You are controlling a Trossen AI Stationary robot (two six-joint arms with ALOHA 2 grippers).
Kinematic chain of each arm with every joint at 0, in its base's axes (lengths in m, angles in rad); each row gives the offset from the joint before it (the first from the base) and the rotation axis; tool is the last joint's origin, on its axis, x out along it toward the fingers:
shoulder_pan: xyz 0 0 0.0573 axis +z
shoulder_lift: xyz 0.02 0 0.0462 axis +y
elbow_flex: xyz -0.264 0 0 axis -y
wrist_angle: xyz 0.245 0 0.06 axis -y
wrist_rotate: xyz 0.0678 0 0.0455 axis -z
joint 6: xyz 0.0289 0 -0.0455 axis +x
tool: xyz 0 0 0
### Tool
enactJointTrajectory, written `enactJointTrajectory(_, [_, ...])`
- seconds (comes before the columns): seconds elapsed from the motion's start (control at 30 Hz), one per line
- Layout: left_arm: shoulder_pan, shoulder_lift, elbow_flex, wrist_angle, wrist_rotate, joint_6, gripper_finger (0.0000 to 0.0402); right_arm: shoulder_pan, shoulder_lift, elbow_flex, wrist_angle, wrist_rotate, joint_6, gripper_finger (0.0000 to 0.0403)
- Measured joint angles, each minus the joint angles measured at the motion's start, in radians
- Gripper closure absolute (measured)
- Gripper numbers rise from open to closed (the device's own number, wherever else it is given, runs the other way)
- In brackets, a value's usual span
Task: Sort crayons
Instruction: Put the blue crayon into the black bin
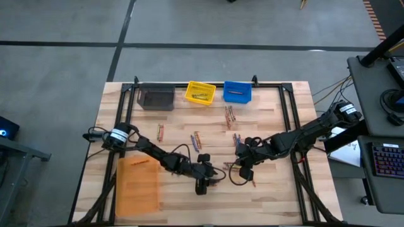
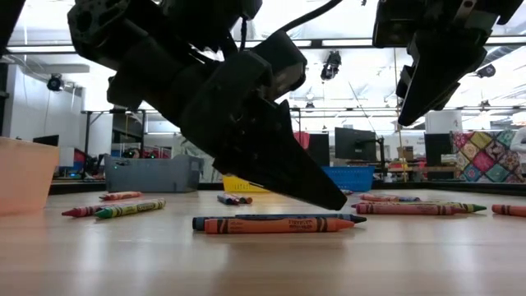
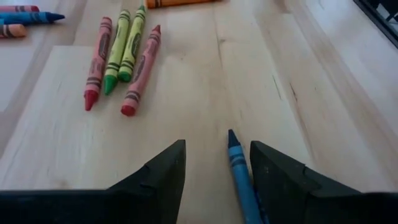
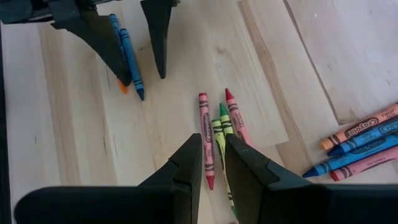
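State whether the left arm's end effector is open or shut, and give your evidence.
Open. In the left wrist view the left end effector has its two dark fingers spread apart, with a blue crayon lying between them on the table.

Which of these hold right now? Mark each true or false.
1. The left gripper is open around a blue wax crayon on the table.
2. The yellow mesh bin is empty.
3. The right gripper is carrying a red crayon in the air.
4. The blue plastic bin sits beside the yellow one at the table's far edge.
1. True: the left gripper stands open, with the blue wax crayon lying between its fingers on the wooden table.
2. False: the yellow mesh bin has crayons in it.
3. False: the right gripper holds nothing; the red crayon lies on the table.
4. True: the blue plastic bin sits beside the yellow one.
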Motion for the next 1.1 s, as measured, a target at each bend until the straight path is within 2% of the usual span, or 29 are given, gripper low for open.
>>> enactJointTrajectory(0.47, [0.009, 0.000, -0.004, -0.016, 0.006, 0.004, 0.0239, 0.000, 0.000, 0.000, 0.000, 0.002, -0.003, 0.0344])
enactJointTrajectory(1.1, [0.039, -0.071, -0.004, -0.125, -0.005, 0.147, 0.0269, 0.000, 0.000, 0.000, 0.000, 0.026, -0.003, 0.0344])
